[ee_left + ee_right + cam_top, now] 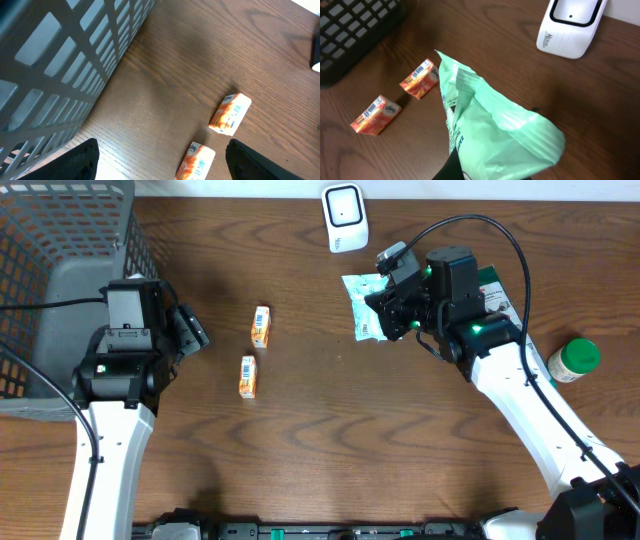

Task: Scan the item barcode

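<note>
Overhead and wrist views. One gray mesh basket (60, 270) stands at the left of the surface (330, 440); its contents cannot be told. Two cartons lie well apart from it: an orange carton (261, 326) and a second carton (248, 376). The right hand (385, 315) is clamped on one green packet (362, 305), near one white scanner (344, 218). The left hand (195, 332), fingers apart, holds nothing. One green-lidded jar (573, 360) stands at the right.

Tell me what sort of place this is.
Probably a mock shop checkout on a wooden table: a white barcode scanner at the far edge, a grey mesh basket on the left, and small packaged goods, two orange packets and a green pouch.
</note>
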You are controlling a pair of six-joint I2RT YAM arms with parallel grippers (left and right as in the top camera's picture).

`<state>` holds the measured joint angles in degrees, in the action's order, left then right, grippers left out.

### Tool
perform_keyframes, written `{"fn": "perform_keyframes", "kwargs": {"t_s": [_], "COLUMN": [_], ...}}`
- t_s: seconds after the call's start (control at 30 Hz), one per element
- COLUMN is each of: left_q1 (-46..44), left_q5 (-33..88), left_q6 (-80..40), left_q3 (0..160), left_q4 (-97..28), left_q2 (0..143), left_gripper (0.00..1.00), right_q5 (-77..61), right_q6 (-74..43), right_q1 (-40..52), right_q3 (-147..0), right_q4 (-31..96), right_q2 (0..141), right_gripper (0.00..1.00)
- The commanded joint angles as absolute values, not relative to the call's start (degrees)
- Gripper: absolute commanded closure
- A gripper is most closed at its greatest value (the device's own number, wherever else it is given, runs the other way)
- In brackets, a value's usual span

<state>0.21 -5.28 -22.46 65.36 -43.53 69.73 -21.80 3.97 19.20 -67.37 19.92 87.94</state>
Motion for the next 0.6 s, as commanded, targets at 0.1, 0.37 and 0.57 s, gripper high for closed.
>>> {"fn": "perform_keyframes", "kwargs": {"t_s": [0.1, 0.37, 0.57], "left_q1": [0.47, 0.47, 0.47], "left_q5": [-6.07, -6.07, -6.07], "left_q6": [-22.11, -22.11, -22.11], "left_q3": [65.36, 65.36, 65.36], "left_q4": [-43.70, -43.70, -43.70], "left_q2": [70.11, 70.11, 70.11], "left_gripper": [0.18, 0.18, 0.18], "right_q5": [-22.09, -21.02, -21.02], "right_q6": [4.80, 4.80, 4.82], "right_q1": [19.84, 19.99, 20.29], "right_q3": [-67.51, -67.51, -67.51], "right_q4": [19.92, 20.84, 21.30], "right_q2": [87.00, 87.00, 87.00], "right_gripper": [0.99, 0.99, 0.99]}}
